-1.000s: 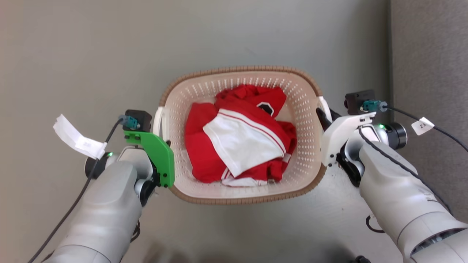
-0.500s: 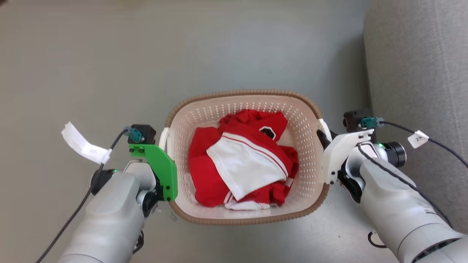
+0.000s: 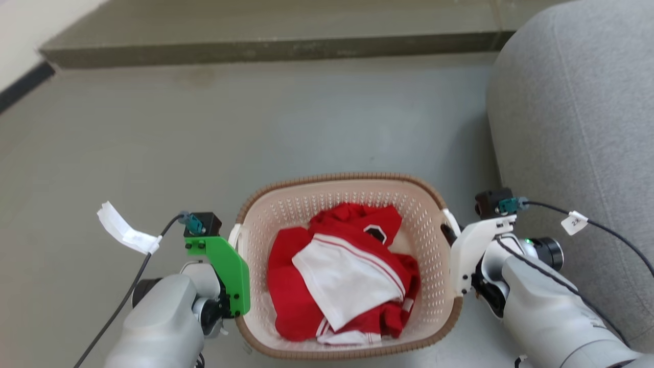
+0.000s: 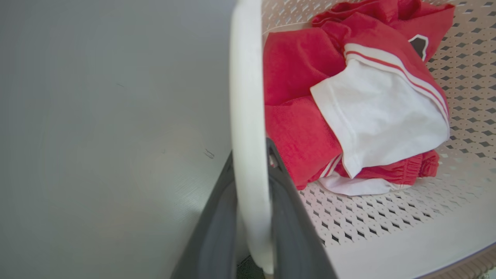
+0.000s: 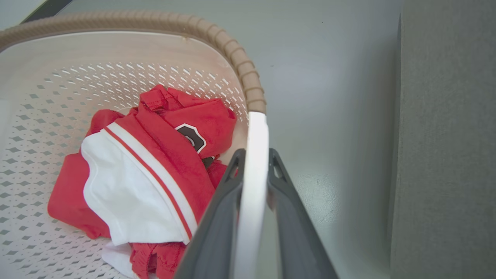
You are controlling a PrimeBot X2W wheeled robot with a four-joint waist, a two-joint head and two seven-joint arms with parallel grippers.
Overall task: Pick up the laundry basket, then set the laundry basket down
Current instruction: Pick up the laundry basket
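The laundry basket (image 3: 337,178) is cream perforated plastic with a brown woven-look rim and sits low in the head view between my two arms. My left gripper (image 3: 234,244) is at its white left handle. In the left wrist view, the left gripper (image 4: 251,151) is shut on that handle (image 4: 248,97), one dark finger on each side. My right gripper (image 3: 449,236) is at the right handle. The right wrist view has the right gripper (image 5: 255,153) shut on the white handle (image 5: 254,186) below the brown rim (image 5: 240,58). The basket is held clear of the floor.
Red and white clothes (image 3: 347,276) lie crumpled inside the basket. A grey sofa (image 3: 572,128) stands close on the right, near my right arm. A low step (image 3: 255,51) crosses the far floor, with a pale wall and dark skirting (image 3: 25,82) at the upper left.
The head camera has moved: basket and arms now sit lower in its view, and more floor, the step and the sofa show. Both grippers remain on the handles.
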